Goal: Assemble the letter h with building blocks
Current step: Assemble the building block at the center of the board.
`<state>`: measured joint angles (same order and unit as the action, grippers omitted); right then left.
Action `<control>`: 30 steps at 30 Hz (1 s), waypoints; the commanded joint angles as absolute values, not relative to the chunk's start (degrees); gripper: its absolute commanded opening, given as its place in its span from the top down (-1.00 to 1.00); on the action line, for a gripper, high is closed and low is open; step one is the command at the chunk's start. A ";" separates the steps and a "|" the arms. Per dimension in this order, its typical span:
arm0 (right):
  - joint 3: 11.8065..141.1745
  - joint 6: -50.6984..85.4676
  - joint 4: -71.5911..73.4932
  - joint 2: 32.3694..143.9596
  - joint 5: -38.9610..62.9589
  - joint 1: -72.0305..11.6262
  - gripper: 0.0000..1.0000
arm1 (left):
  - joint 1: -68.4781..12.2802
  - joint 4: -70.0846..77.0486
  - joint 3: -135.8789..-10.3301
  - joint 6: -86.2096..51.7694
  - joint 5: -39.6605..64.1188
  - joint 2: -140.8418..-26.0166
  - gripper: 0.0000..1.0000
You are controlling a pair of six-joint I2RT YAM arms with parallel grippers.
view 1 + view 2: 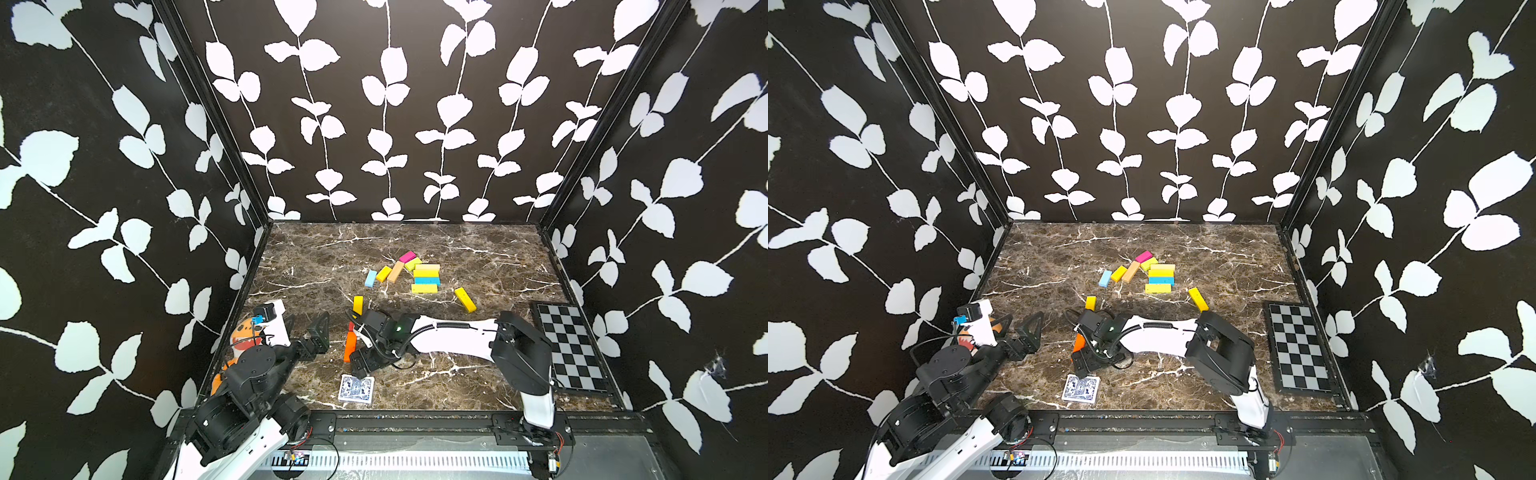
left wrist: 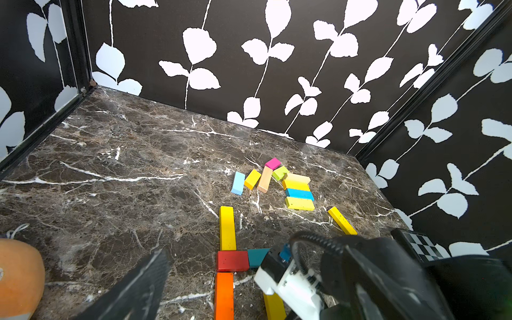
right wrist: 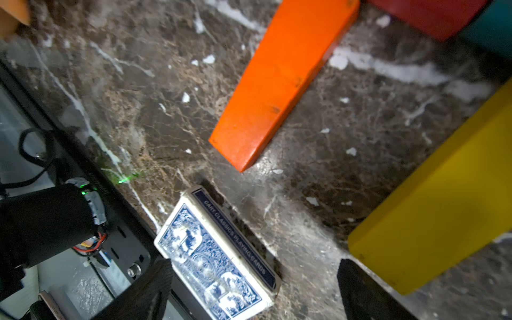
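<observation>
Broadly, a dark marbled surface (image 1: pixel 478 249) is seen from above, and a checkerboard (image 1: pixel 569 349) is laid flat along its right edge. The right hand (image 3: pixel 253 266) is lowered near the front centre. Its fingers are held wide apart with nothing clamped between them, and one fingertip (image 3: pixel 357 288) is seen just beside the near yellow block (image 3: pixel 432 199). The left hand (image 1: pixel 1020 326) is held at the front left, likewise spread apart and empty. An orange plush (image 1: pixel 245 336) is tucked beside that arm against the left wall. A blue-patterned card deck (image 1: pixel 356 389) is set flat near the front edge.

Just in front of centre, a far yellow block (image 2: pixel 227 228), a red block (image 2: pixel 232 261) and an orange block (image 2: pixel 224 295) are lined end to end in one column. A teal block (image 2: pixel 257 257) is butted against the red one's side. The near yellow block is laid alongside the orange one, apart from it and partly covered by the right hand. A cluster of loose blocks (image 1: pixel 419 274) is left farther back, and a stray yellow block (image 1: pixel 465 299) is set apart to its right.
</observation>
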<state>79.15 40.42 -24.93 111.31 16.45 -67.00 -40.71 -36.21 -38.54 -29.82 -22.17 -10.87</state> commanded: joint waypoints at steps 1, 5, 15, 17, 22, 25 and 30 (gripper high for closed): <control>77.56 38.64 -22.84 104.76 12.08 -66.15 -0.85 | -40.52 -36.99 -40.25 -29.80 -22.18 -11.86 -0.98; 76.15 40.04 -23.67 103.18 9.95 -60.42 -0.80 | -40.52 -37.00 -40.08 -29.88 -22.05 -12.34 -0.98; 86.95 33.00 -33.55 110.16 -3.89 -51.12 -0.68 | -40.52 -36.31 -40.70 -29.73 -21.47 -15.09 -0.98; 88.28 31.54 -33.17 111.85 -4.64 -50.11 -0.67 | -40.52 -35.30 -40.52 -29.45 -20.77 -15.67 -0.98; 93.34 27.54 -34.30 116.87 -6.17 -49.90 -0.67 | -40.52 -34.08 -40.60 -29.67 -19.64 -19.03 -0.98; 95.45 26.28 -35.28 119.18 -7.93 -49.78 -0.67 | -40.52 -33.23 -40.78 -29.71 -19.06 -20.45 -0.98; 97.08 24.99 -35.31 121.98 -8.35 -49.82 -0.67 | -40.52 -32.35 -40.62 -29.65 -18.68 -21.31 -0.98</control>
<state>95.35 27.09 -33.85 120.75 -6.48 -49.60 -40.71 -34.41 -39.31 -29.95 -19.38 -20.99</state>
